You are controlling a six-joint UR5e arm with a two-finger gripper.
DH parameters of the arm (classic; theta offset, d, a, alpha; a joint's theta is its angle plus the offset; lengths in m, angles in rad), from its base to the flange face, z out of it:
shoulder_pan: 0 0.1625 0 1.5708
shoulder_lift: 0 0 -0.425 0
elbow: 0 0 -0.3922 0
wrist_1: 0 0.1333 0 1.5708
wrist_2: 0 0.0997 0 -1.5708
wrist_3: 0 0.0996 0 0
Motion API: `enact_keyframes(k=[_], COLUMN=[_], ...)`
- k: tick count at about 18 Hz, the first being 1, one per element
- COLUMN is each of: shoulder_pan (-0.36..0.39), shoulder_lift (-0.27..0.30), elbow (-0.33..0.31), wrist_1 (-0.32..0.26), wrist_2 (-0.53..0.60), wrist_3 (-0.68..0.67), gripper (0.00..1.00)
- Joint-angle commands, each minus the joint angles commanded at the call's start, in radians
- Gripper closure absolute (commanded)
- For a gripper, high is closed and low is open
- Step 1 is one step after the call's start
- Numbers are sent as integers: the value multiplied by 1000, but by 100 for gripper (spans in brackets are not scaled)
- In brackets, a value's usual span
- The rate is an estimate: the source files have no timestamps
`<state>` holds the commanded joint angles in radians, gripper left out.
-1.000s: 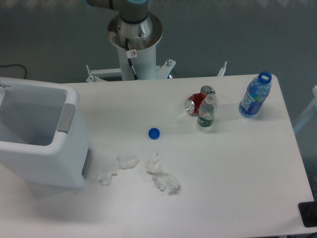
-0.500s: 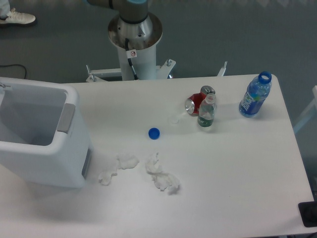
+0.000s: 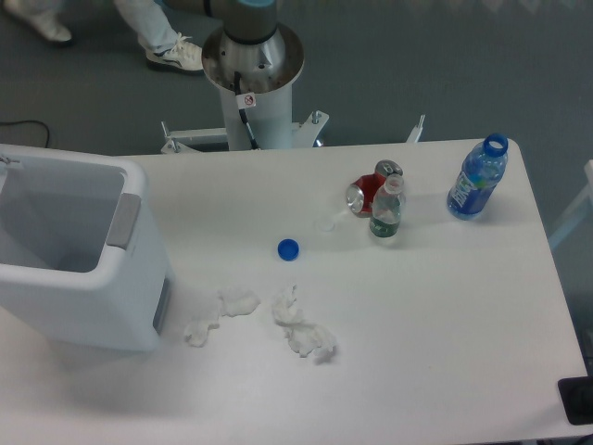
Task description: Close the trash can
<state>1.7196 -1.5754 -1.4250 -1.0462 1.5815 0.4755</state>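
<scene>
The trash can [image 3: 102, 287] is a large white boxy bin on the left side of the table. Its top stands open, so I look into the pale interior. A grey rectangular strip [image 3: 123, 220] sits on its right rim. No lid shows over the opening. Only the arm's base column [image 3: 252, 69] is in view at the top behind the table. The gripper is out of view.
On the white table [image 3: 445, 324] lie crumpled tissues [image 3: 301, 324], a blue bottle cap [image 3: 288, 248], a red can [image 3: 363, 195] on its side, a small clear bottle [image 3: 386, 211] and an uncapped blue bottle [image 3: 477, 178]. A person's legs and shoes [image 3: 171, 46] are on the floor behind.
A person's feet have walked into view on the floor at the top left and moved rightwards. Nothing on the table has moved.
</scene>
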Motion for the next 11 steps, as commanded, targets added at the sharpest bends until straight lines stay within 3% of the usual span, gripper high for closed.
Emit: enact_keyframes(k=[11], shoulder_pan=[35], shoulder_lift=[18], elbow=[-34], wrist_1=[0], wrist_2=[48], wrist_3=[-3], gripper=[100])
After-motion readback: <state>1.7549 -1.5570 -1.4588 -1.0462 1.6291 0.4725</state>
